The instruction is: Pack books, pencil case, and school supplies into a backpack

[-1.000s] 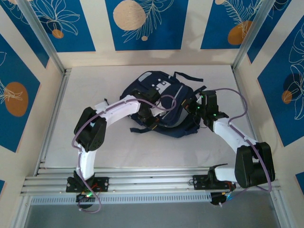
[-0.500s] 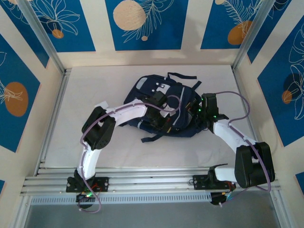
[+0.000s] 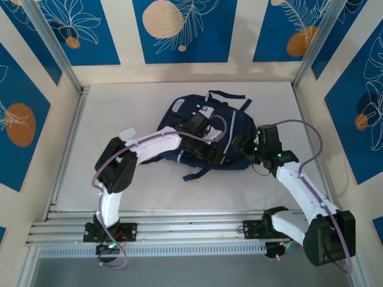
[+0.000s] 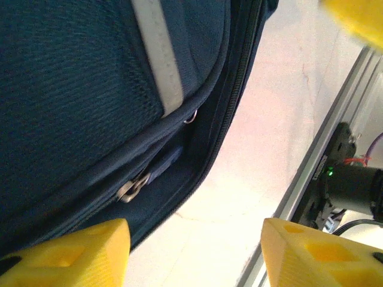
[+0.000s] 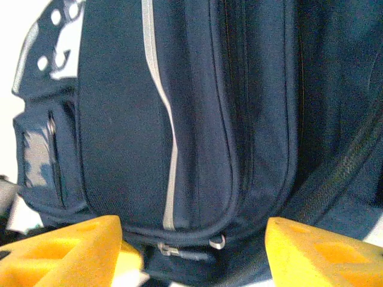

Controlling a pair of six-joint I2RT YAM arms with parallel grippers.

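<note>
White tabletop (image 3: 119,107) fronted by metal rails (image 3: 191,230) carries the two arm bases at its near edge. From there the left arm bends up and across, so that the left gripper (image 3: 210,156) sits over the near side of the backpack (image 3: 203,128), while the right gripper (image 3: 239,143) faces the bag's right end, just beside it. In the left wrist view the left gripper (image 4: 194,239) has its yellow fingers (image 4: 72,251) spread wide with nothing clamped between them; past them lie the bag's navy edge, a zipper pull (image 4: 133,185) and the pale grey stripe (image 4: 158,60). In the right wrist view the right gripper (image 5: 191,239) is likewise spread wide and holds nothing, the backpack (image 5: 197,119) close in front, its stripe (image 5: 170,149) running down the panel and white patches (image 5: 60,42) at the upper left. The bag lies flat in the middle of the table, a dark strap (image 3: 197,174) trailing toward the arms. Behind it stand blue and cream patterned walls (image 3: 179,30).
</note>
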